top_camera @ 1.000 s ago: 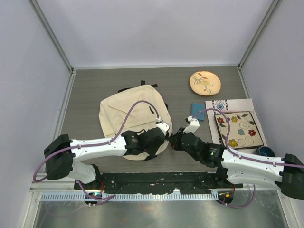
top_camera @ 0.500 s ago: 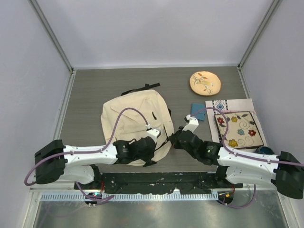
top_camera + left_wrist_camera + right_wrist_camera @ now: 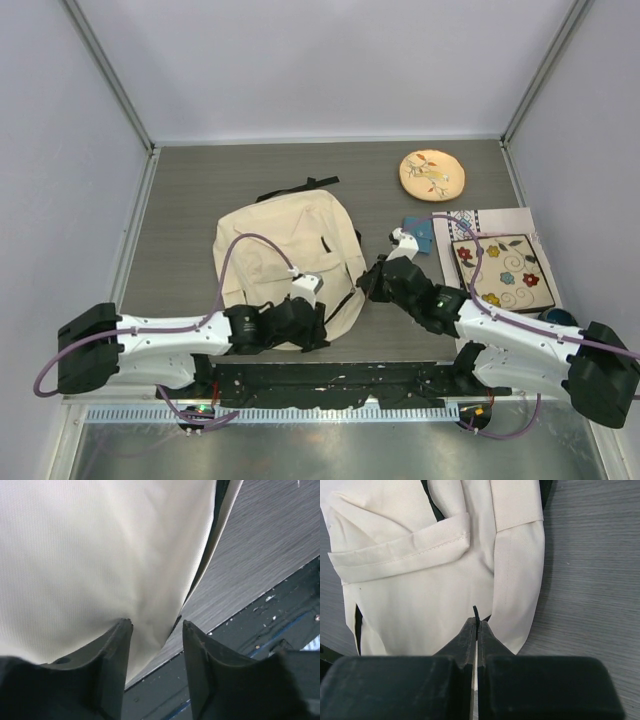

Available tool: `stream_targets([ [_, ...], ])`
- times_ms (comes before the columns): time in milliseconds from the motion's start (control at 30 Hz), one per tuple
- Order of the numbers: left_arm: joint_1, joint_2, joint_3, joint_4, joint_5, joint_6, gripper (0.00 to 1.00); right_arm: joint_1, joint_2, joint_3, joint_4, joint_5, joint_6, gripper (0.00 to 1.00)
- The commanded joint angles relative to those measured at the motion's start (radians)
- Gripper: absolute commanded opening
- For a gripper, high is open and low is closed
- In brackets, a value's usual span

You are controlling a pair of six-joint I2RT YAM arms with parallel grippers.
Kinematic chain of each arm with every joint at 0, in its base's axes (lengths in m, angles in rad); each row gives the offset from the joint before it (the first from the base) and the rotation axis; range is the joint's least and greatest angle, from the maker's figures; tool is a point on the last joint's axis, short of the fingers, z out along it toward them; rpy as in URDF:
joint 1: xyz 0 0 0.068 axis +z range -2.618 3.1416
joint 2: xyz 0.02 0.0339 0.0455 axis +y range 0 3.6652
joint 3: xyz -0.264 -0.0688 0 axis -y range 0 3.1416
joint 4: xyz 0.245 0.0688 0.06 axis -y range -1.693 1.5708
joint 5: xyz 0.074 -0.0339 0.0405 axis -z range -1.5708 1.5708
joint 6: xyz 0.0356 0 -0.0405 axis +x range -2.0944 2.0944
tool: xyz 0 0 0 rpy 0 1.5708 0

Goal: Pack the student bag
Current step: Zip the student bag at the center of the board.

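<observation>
Left pincer (image 3: 156, 630): narrowly parted, astride a fold of student bag (image 3: 280, 240). Right pincer (image 3: 476, 625): closed tight, at bag's edge.

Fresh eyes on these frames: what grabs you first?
The big cream student bag lies flat mid-table, dwarfing everything else. The right gripper has its jaws shut on a thin black tab at the bag's right side; the left gripper straddles cream fabric, jaws parted. Right of it lie a floral mat and a round embroidered disc.

The student bag (image 3: 285, 245) blocks the centre; open tabletop (image 3: 190, 190) lies behind it.
</observation>
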Motion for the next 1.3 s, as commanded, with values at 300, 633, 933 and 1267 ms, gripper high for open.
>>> stream_targets([
  [300, -0.015, -0.051, 0.229, -0.039, -0.14, 0.069, 0.87, 0.007, -0.13, -0.061, 0.095, -0.022, -0.034, 0.01],
  [633, -0.013, 0.226, 0.286, 0.088, -0.059, 0.083, 0.83, 0.041, -0.179, -0.092, 0.078, 0.022, -0.008, 0.01],
  [933, -0.018, 0.324, 0.242, 0.147, -0.099, 0.011, 0.22, 0.041, -0.187, -0.088, 0.028, 0.055, -0.023, 0.01],
  [1267, -0.133, 0.321, 0.07, 0.178, -0.18, -0.124, 0.0, 0.041, -0.031, -0.064, 0.155, 0.072, 0.015, 0.01],
])
